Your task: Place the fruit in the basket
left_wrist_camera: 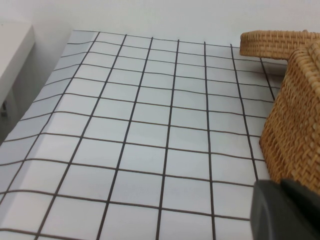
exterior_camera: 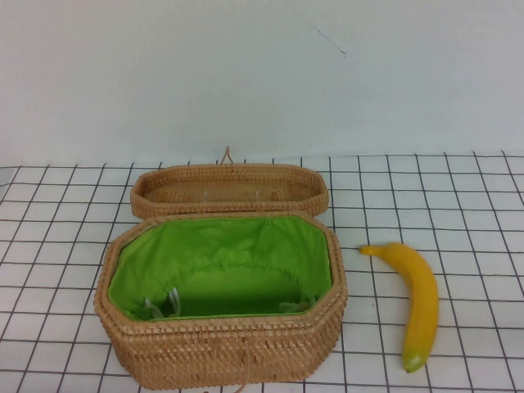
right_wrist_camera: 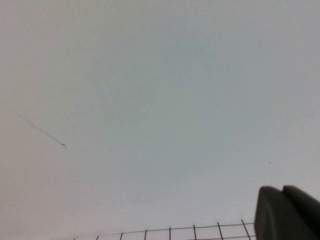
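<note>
The yellow banana [exterior_camera: 419, 299] with a greenish tip lies on the gridded table just right of the basket [exterior_camera: 221, 348]. The tan wicker basket stands open, its green lining showing, and its woven lid [exterior_camera: 229, 190] lies folded back behind it. Neither gripper shows in the high view. In the left wrist view my left gripper [left_wrist_camera: 284, 210] is shut and empty, high over the table beside the basket's woven wall [left_wrist_camera: 295, 125]; the lid [left_wrist_camera: 277, 44] shows beyond. In the right wrist view my right gripper [right_wrist_camera: 286, 212] is shut and empty, facing the pale wall. The banana is out of both wrist views.
A white cloth with a black grid [exterior_camera: 458, 196] covers the table. A pale wall [exterior_camera: 262, 74] stands behind it. A white ledge [left_wrist_camera: 12, 55] sits off the table's edge in the left wrist view. White straps [exterior_camera: 164, 304] lie inside the basket.
</note>
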Robot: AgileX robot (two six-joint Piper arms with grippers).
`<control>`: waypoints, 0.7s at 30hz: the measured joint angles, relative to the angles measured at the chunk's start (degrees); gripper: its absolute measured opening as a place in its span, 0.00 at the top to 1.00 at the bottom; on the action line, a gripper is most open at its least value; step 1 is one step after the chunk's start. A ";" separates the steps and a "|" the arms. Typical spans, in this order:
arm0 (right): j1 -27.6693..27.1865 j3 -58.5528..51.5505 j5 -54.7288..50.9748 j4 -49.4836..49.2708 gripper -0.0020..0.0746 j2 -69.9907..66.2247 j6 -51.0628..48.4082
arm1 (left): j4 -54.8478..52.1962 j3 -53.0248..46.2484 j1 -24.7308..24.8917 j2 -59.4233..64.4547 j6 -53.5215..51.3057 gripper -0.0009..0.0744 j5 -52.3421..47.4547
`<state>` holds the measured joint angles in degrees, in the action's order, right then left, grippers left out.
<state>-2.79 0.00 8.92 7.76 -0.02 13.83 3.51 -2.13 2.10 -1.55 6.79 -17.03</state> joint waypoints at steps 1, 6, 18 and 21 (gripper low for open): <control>0.00 0.00 0.28 0.00 0.98 0.00 -0.22 | 0.00 0.00 0.00 0.00 0.00 0.99 0.00; 0.00 0.00 0.73 0.94 0.98 0.00 -0.56 | 0.00 0.00 0.00 0.00 0.00 0.99 0.00; 0.00 -0.07 27.11 3.80 0.98 0.02 -0.19 | -0.10 0.00 0.00 0.00 0.00 0.99 0.00; 0.00 0.41 28.57 3.80 0.98 0.00 4.77 | -0.10 0.00 0.00 0.00 0.00 0.99 0.00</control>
<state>-2.79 0.41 37.49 11.55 -0.02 18.60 3.41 -2.13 2.10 -1.55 6.79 -17.03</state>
